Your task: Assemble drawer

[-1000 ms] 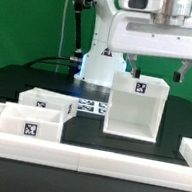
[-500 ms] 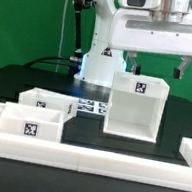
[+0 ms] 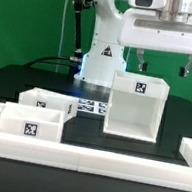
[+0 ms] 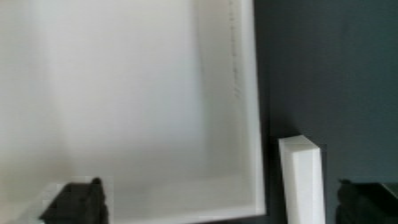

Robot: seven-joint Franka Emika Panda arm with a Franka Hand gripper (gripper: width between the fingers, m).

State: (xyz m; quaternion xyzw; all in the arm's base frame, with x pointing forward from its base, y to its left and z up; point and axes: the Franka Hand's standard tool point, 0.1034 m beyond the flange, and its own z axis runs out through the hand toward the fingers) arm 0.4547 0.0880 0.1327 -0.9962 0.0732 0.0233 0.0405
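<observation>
The pincer [image 3: 162,68] hangs released above the tall white box [image 3: 135,109], its two dark fingers [image 3: 140,63] spread wide and grasping nothing. The box stands upright on the black tabletop [image 3: 26,80], towards the exterior view's right, with a black-and-white tag on its upper front. In the wrist view one fingertip [image 4: 75,200] sits over the box's pale inside [image 4: 125,100] and the other over the dark tabletop [image 4: 329,70], so the pincer straddles one side wall without touching it. Two small white drawers stand close together at the exterior view's left, one [image 3: 44,102] behind the other [image 3: 31,123]. The marker board [image 3: 90,106] lies flat between the drawers and the tall box. A low white rail [image 3: 83,161] runs along the near edge.
</observation>
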